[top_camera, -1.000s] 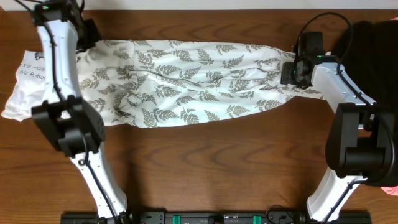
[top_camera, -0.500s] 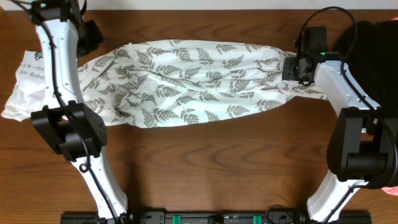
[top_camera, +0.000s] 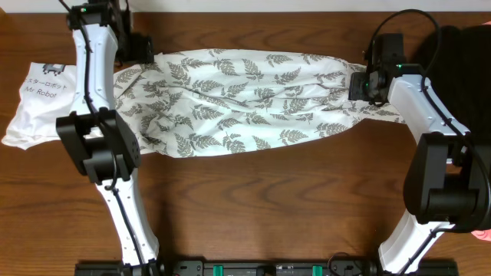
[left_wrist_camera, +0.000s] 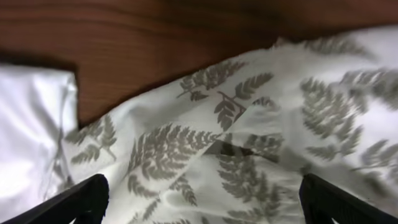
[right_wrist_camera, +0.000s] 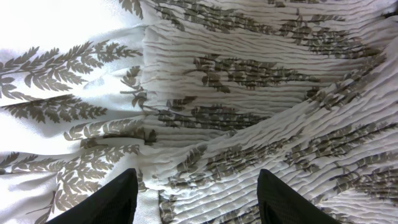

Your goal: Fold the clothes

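Plainly spread, the left pincer [left_wrist_camera: 202, 196] hovers over one end of the clothes [top_camera: 245, 100], the right pincer [right_wrist_camera: 198, 180] — less widely parted — over the other; best pinch matching corners squarely before folding.

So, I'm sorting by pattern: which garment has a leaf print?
The long white garment across the middle, covered in grey fern leaves. The white shirt at the left has only lettering and a small robot picture, and the black garment at the right shows no print.

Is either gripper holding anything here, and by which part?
Nothing that shows. The left gripper has its jaws wide open above the garment; the right gripper has jaws apart over its gathered end, clamping nothing visible.
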Controlling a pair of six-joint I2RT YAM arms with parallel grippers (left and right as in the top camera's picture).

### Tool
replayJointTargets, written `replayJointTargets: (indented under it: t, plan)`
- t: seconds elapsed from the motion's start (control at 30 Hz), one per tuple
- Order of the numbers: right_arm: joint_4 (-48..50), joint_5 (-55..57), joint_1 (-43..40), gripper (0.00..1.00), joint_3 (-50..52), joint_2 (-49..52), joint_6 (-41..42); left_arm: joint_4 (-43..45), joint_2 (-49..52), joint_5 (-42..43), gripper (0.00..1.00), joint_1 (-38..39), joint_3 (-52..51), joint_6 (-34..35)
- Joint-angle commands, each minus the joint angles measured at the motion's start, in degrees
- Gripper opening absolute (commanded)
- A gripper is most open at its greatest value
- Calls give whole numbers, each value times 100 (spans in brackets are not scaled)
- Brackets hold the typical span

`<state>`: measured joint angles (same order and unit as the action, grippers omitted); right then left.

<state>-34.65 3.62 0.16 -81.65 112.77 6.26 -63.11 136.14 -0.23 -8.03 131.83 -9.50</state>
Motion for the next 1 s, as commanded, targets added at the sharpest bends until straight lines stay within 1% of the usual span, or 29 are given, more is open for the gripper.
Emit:
replayJointTargets:
  t: [0.0, 0.07, 0.3, 0.6, 0.63, 0.7, 0.73, 0.83, 0.9, 0.93, 0.97]
  plan:
    - [9, 46, -33, 60, -111, -149, -76, 68, 267, -48, 98, 0, -37, -1167]
    - [-11, 46, -33, 60, -111, -149, -79, 212, 369, -52, 98, -2, -37, -1416]
    - [-101, 46, -33, 60, -111, -149, -76, 743, 496, -240, 97, -2, -37, -1515]
    - [-109, 50, -33, 60, -111, -149, -74, 813, 726, -238, 96, -2, -37, -1641]
    - [-107, 50, -33, 60, -111, -151, -74, 793, 758, -238, 93, -2, -37, -1641]
    - [-105, 66, -33, 60, -111, -149, -74, 745, 796, -234, 77, 0, -37, -1641]
    - [-105, 79, -33, 61, -111, -151, -74, 717, 828, -234, 72, 0, -37, -1641]
    - [-81, 114, -39, 61, -111, -149, -76, 636, 887, -234, 69, -2, -37, -1641]
    - [-15, 114, -55, 61, -111, -149, -76, 616, 920, -175, 63, 0, -37, -1639]
    - [59, 114, -66, 62, -109, -146, -79, 601, 920, -81, 54, 2, -37, -1639]
    - [173, 114, -76, 63, -107, -140, -90, 601, 920, 28, 39, 4, -35, -1639]
